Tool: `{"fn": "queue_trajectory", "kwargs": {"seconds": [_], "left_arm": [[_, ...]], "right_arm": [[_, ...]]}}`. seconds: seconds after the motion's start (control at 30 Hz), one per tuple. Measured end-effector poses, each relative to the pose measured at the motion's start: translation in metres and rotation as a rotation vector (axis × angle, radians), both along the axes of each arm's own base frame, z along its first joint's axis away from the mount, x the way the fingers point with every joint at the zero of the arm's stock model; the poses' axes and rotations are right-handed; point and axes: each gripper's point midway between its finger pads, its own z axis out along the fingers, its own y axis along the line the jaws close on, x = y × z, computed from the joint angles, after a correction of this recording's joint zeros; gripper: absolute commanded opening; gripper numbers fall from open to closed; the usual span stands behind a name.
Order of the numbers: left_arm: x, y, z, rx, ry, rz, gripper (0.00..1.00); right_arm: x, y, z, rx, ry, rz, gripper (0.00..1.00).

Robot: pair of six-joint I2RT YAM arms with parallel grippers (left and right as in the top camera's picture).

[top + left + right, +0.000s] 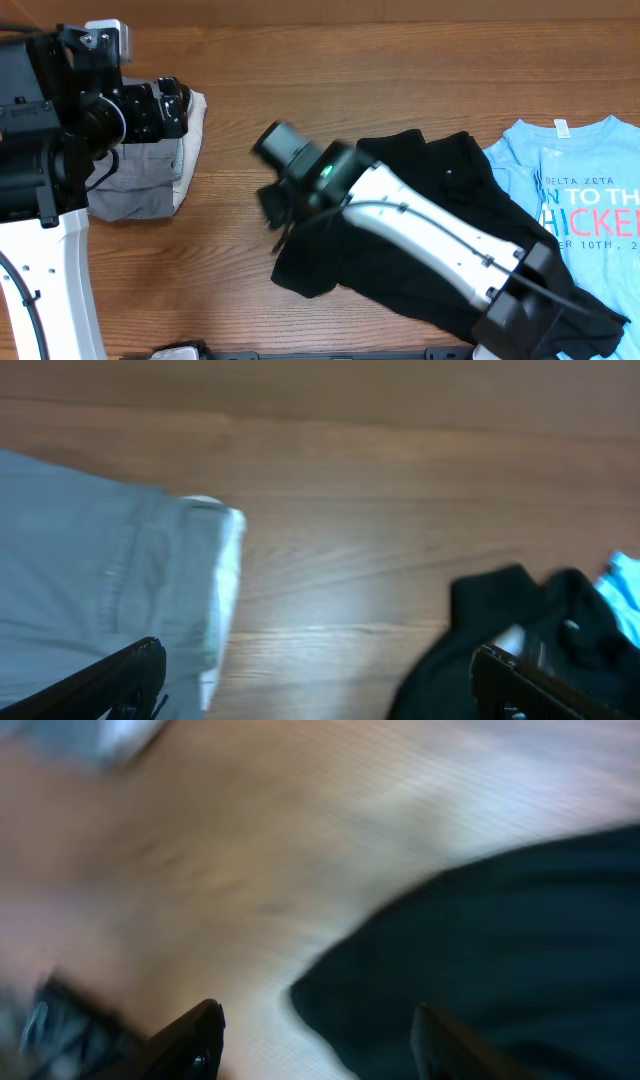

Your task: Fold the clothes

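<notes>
From above, the black T-shirt (440, 175) lies in the middle of the table (350, 70), bunched and slanting, not yet spread flat. I'd say it is the piece being worked on. The right arm (430, 230) reaches across it, hiding much of the cloth, and the right gripper (278, 212) sits at the shirt's left edge. From up here I cannot tell how its claw stands. To the left, the grey trousers (140, 185) rest in a compact stack, which looks like work done and set aside. The left gripper (178, 108) hangs over their right edge. At the far right lies the light-blue T-shirt (580, 190), print upward and partly out of frame, probably waiting its turn.

The left wrist view shows that claw spread wide with nothing in it – only bare wood between the fingers (120, 680). The trousers fill the left side, showing neat seams and a pale folded edge. The black shirt's rumpled corner pokes in at the lower right.

The right wrist view is smeared, but the two fingers (195, 1035) clearly stand apart, gripping nothing. The shirt's dark rounded edge lies on the wood just beneath them, plain and matt. It looks limp enough to sag if lifted by one point.
</notes>
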Motion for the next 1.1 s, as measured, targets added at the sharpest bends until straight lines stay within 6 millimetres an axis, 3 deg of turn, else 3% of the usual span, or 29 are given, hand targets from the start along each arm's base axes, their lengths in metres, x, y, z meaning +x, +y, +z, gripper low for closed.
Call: {"fn": "queue_trajectory", "kwargs": {"seconds": [0.13, 0.27, 0.3, 0.37, 0.4, 0.53, 0.67, 0.83, 0.97, 1.1], "left_arm": [[0.0, -0.031, -0.016, -0.024, 0.073, -0.108, 0.83], [0.014, -0.076, -0.053, -0.027, 0.187, -0.251, 0.69], [0.018, -0.088, -0.064, -0.022, 0.22, -0.29, 0.71], [0.024, -0.116, -0.092, -0.001, 0.291, -0.378, 0.96], [0.026, -0.129, -0.106, 0.009, 0.326, -0.417, 1.0], [0.031, -0.174, -0.163, 0.037, 0.457, -0.531, 0.99], [0.033, -0.207, -0.222, 0.064, 0.57, -0.614, 0.92], [0.033, -0.23, -0.287, 0.106, 0.662, -0.696, 0.84], [0.032, -0.239, -0.32, 0.127, 0.699, -0.741, 0.74], [0.029, -0.246, -0.339, 0.128, 0.721, -0.778, 0.69]], "right_arm": [[0.055, -0.073, -0.001, -0.041, 0.035, -0.283, 0.6], [0.094, -0.154, -0.001, -0.046, 0.087, -0.556, 0.6], [0.1, -0.173, -0.002, -0.044, 0.101, -0.608, 0.6], [0.107, -0.207, -0.002, -0.036, 0.135, -0.698, 0.6], [0.108, -0.22, -0.003, -0.032, 0.153, -0.729, 0.6], [0.107, -0.262, -0.002, -0.022, 0.202, -0.81, 0.6], [0.103, -0.282, 0.0, -0.019, 0.218, -0.832, 0.61], [0.101, -0.288, 0.001, -0.013, 0.223, -0.826, 0.63], [0.102, -0.288, 0.001, -0.008, 0.219, -0.814, 0.64], [0.102, -0.288, 0.001, -0.008, 0.217, -0.81, 0.64]]}}
